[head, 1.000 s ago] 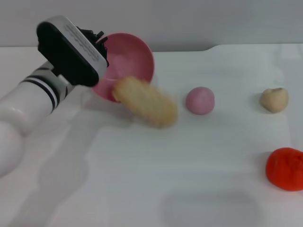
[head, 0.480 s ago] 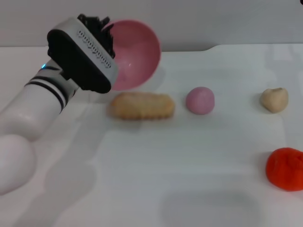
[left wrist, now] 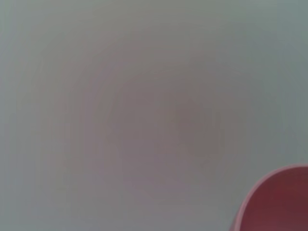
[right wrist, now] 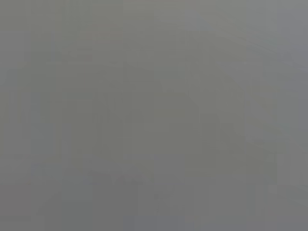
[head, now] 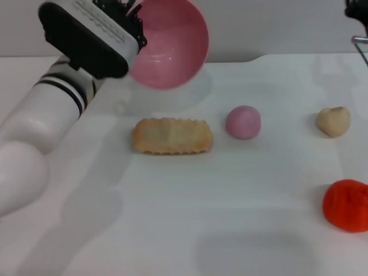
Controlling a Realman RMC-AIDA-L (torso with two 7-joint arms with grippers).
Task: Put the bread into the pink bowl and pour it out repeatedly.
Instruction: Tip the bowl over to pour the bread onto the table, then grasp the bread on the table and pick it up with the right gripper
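Jaws of the left gripper (head: pixel 133 30) pinch the far-left rim of the pink bowl (head: pixel 169 43), holding it aloft above the far-left part of the tabletop (head: pixel 230 218), tipped so its smooth, empty inside faces forward and down toward the camera; the fingers themselves are mostly hidden behind the black wrist housing, so the clamp on the rim is a judgement from how the bowl hangs. In the left wrist view only an edge of the pink bowl (left wrist: pixel 276 202) shows in a corner. The bread (head: pixel 172 136) lies flat on the tabletop, below and a little toward the robot from the raised bowl, well apart from it, its pale tan side up and its long axis running left to right across the head view. Just beside its right end sits a small pink ball (head: pixel 242 122); farther right are a tan lump (head: pixel 333 121) and, nearer the robot, a red-orange lump (head: pixel 346 205). The right gripper (head: pixel 357 17) barely shows at the far right edge, and I cannot tell how its jaws stand; its wrist view shows nothing usable. With the left arm occupied by the bowl, the loaf lies nearer that arm, yet the free right arm would likely have to reach across and take the loaf across its short width.
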